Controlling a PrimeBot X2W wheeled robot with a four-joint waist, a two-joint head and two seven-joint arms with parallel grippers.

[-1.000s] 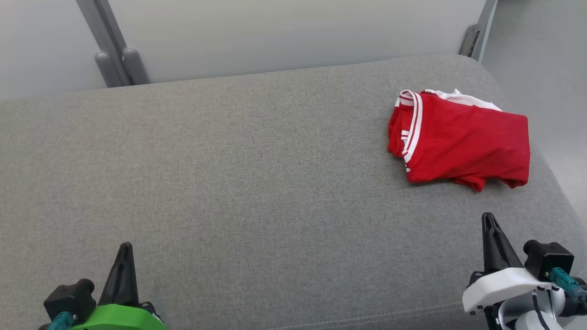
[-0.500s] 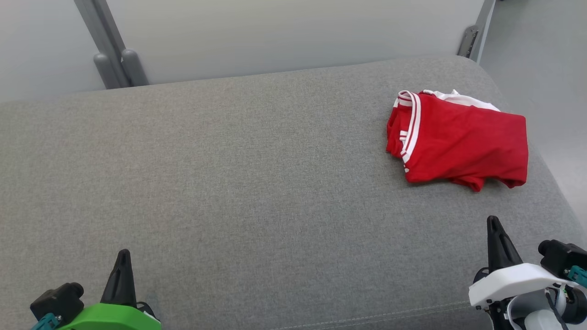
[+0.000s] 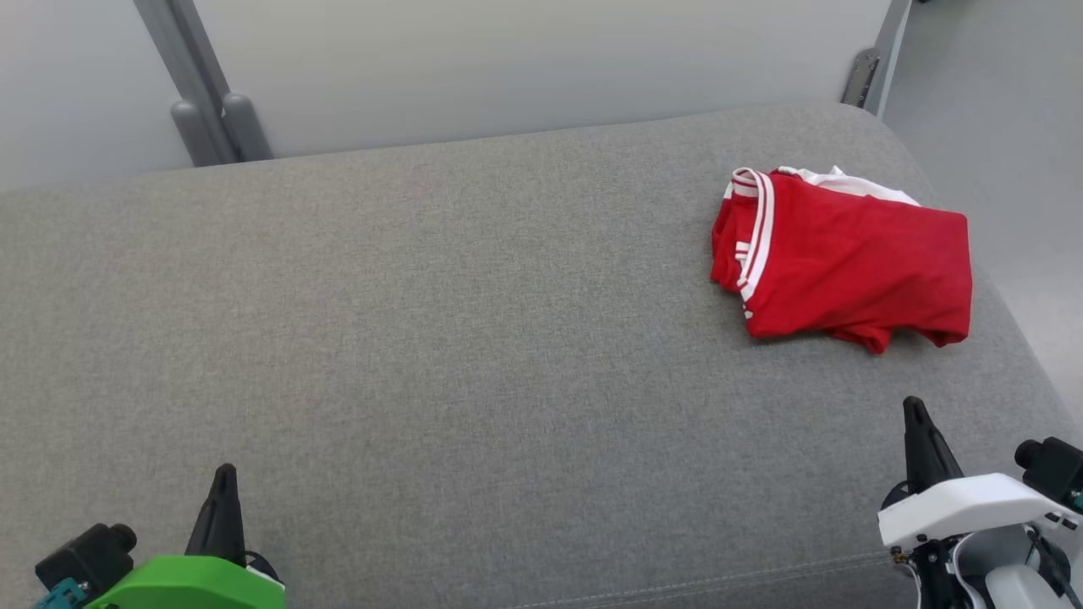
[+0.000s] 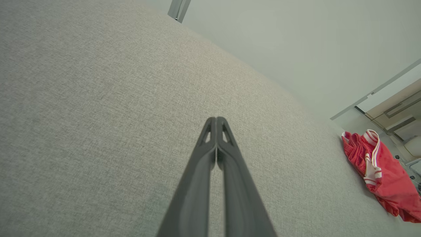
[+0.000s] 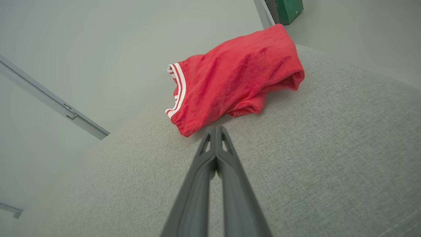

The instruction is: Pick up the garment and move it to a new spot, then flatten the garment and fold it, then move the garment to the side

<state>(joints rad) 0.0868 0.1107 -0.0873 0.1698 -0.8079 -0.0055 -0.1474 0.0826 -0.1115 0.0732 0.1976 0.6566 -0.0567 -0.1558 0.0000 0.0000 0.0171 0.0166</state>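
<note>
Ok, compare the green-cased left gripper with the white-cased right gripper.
Casing: the left gripper wears a green shell, the right gripper a white one. Place: the right gripper sits close to the red garment with white stripes; the left gripper is far from it across the grey fabric cushion. Shared: both are shut and empty.

The left hand [image 3: 224, 474] has a bright green shell [image 3: 186, 585], the right hand [image 3: 913, 406] a white shell [image 3: 964, 507]. Both carry long, dark, tapering fingers [image 4: 194, 191] with slotted tips and a black side block [image 3: 85, 548].

The grey upholstered bench [image 3: 423, 321] carries a folded red garment [image 3: 846, 262].
</note>
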